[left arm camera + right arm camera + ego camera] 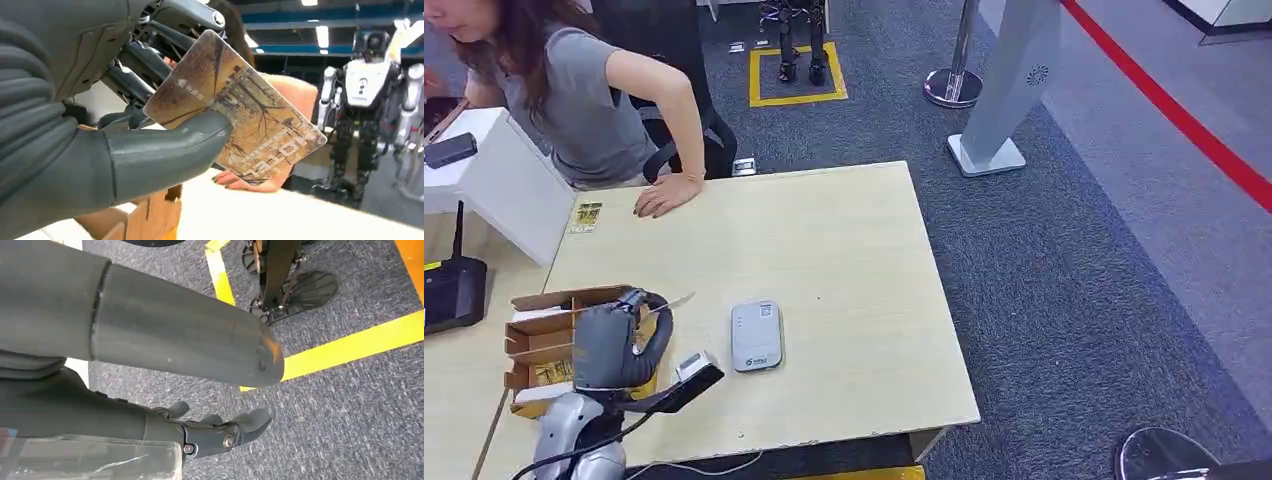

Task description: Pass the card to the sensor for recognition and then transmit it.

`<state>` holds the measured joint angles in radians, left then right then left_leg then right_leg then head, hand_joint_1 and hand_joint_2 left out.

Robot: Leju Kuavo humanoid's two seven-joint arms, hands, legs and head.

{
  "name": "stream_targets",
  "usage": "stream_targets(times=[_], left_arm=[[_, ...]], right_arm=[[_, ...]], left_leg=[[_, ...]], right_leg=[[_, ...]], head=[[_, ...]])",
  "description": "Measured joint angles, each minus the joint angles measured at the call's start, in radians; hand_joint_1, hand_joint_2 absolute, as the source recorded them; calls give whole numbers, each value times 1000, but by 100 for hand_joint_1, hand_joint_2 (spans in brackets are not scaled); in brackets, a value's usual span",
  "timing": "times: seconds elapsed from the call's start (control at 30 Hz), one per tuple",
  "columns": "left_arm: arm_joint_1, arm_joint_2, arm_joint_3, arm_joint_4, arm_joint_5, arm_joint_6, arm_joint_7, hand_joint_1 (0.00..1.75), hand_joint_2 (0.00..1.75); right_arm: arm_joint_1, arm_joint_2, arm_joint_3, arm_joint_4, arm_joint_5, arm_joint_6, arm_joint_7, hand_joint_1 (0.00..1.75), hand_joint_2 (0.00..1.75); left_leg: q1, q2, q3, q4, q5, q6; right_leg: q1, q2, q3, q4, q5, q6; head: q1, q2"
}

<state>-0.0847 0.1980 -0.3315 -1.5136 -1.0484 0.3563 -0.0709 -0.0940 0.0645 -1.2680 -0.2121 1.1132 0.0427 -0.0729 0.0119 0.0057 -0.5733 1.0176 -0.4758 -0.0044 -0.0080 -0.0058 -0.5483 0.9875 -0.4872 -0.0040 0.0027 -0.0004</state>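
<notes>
1. Head view: left robot hand (619, 345) is raised over the table (854, 260), clamped on the card (671, 302), which sticks out edge-on from its fingertips.
2. Left wrist view: the card (240, 115) is pinched between the thick thumb (165, 150) on its printed face and the dark fingers (145, 60) behind; much of the card juts free past the thumb.
3. The sensor (757, 335), a small grey-white box, lies flat on the table just beside the left robot hand, on its right side and lower; card and sensor are apart.
4. A cardboard box (539, 340) sits right behind and under the left robot hand.
5. A person's hand (662, 196) rests on the far table edge, well beyond the left robot hand; another card (585, 216) lies near it.
6. Right wrist view: right robot hand (220, 432) hangs over the carpet, fingers loosely apart, holding nothing.
7. Risks, as judged: the pinch sits on one end of the card, so a quick swing could twist or slip it; a tilted card may pass too steeply or too high over the sensor to read; a low pass could nudge the loose sensor.
</notes>
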Motion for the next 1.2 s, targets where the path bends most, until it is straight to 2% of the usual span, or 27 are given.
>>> stream_targets(times=[0.2,0.3,0.57,0.73,0.97,1.2], left_arm=[[-26,1,-42,80,-69,30,31,175,175],[-38,1,-56,116,-138,52,57,175,175],[-92,-15,-125,263,-327,174,105,175,175],[-112,-23,-166,311,-431,245,133,175,175],[-134,-28,-200,344,-510,253,161,175,175],[-164,-28,-232,383,-522,249,201,175,175]], right_arm=[[-1,0,6,0,6,0,0,0,0],[-1,0,10,0,9,0,0,0,0],[-4,0,29,0,27,3,0,0,0],[-4,0,36,0,37,3,0,0,0],[-7,0,47,0,42,3,10,0,0],[-13,0,56,0,42,3,13,0,0]], left_leg=[[0,0,0,0,0,0],[0,0,0,0,0,0],[0,0,0,0,0,0],[0,0,0,0,0,0],[0,0,0,0,0,0],[0,0,0,0,0,0]], right_leg=[[0,0,0,0,0,0],[0,0,0,0,0,0],[0,0,0,0,0,0],[0,0,0,0,0,0],[0,0,0,0,0,0],[0,0,0,0,0,0]], head=[[0,0],[0,0],[0,0],[0,0],[0,0],[0,0]])
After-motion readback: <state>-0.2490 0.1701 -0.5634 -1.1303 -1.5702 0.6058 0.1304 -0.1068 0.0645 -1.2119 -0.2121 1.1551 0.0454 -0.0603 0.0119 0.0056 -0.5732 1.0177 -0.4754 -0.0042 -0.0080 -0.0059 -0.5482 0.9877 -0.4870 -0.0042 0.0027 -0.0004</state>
